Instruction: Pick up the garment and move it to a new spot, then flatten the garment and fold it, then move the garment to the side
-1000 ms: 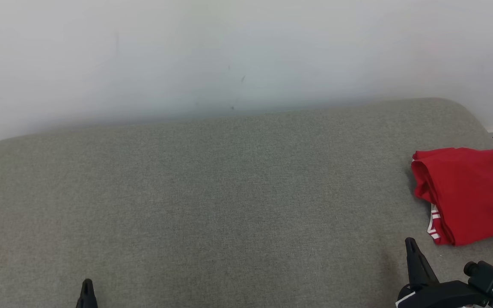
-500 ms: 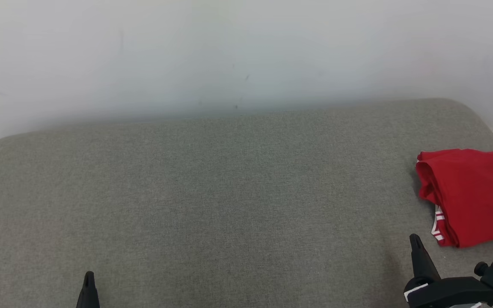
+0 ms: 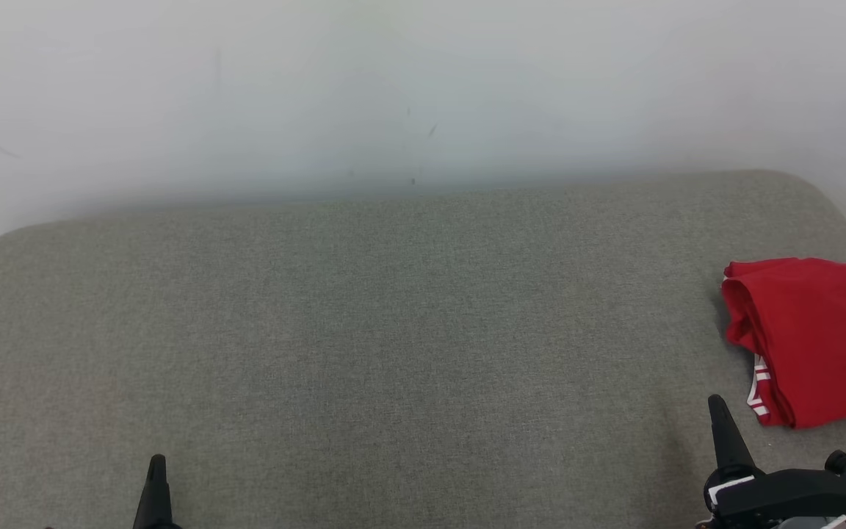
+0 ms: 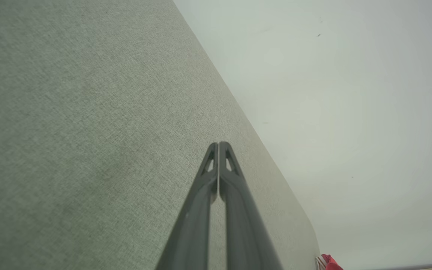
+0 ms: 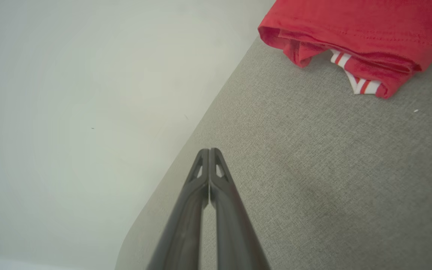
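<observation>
At the right end of the cushion (image 3: pixel 393 330), the red garment (image 3: pixel 812 338) is lying as a folded bundle. Its rolled fold is facing the cushion's middle, and a strip of white-striped trim is peeking out at the corner nearest the cushion's front edge. The bundle's far side is running off the head view, so its full outline cannot be confirmed. What is showing is lying with its long axis running from the cushion's back toward its front.

The right gripper (image 3: pixel 717 411) is hovering near the cushion's front edge with its two fingers pressing tip to tip and holding nothing. The garment is sitting ahead of these tips and off to their right, near but clearly apart from them.

The left gripper (image 3: pixel 156 466) is hovering toward the cushion's left end, also near the front edge. It is likewise closed and empty, well apart from the garment.

Judging from this layout, the fold and the move aside are appearing complete. Any further handling is falling to the right arm, the nearer one. It would be reaching forward and rightward to meet the trimmed corner first.
</observation>
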Available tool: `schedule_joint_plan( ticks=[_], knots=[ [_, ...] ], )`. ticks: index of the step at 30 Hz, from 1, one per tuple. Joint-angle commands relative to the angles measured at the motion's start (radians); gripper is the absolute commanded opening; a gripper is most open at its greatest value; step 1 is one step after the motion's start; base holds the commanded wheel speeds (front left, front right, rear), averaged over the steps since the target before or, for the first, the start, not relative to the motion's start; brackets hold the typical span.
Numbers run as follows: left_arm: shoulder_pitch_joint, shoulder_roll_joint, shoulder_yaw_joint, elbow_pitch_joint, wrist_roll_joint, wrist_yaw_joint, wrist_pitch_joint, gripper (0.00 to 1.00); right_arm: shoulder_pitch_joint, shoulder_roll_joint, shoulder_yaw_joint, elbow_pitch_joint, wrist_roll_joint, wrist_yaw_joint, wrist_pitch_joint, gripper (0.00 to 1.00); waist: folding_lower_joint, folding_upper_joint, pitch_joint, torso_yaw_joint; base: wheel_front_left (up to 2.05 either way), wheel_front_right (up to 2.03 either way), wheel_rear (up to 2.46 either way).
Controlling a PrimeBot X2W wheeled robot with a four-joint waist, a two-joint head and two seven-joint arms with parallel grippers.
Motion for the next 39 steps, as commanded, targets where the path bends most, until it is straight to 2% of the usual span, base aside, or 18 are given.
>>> schedule_joint_plan(
  ticks=[1,39],
  knots=[
    [-0.025,0.004,0.004,-0.006,-0.033,-0.006,0.007,0.0,-0.02,0.001,-0.006,-0.014,0.033,0.0,0.007,0.0,0.0,0.0,0.0,0.001,0.0,0.0,0.0],
    [-0.08,0.005,0.015,0.007,-0.367,-0.036,0.099,0.0,-0.03,0.02,-0.051,-0.047,0.393,0.001,0.089,0.0,0.0,0.0,0.009,0.034,0.0,0.0,0.0]
  ],
)
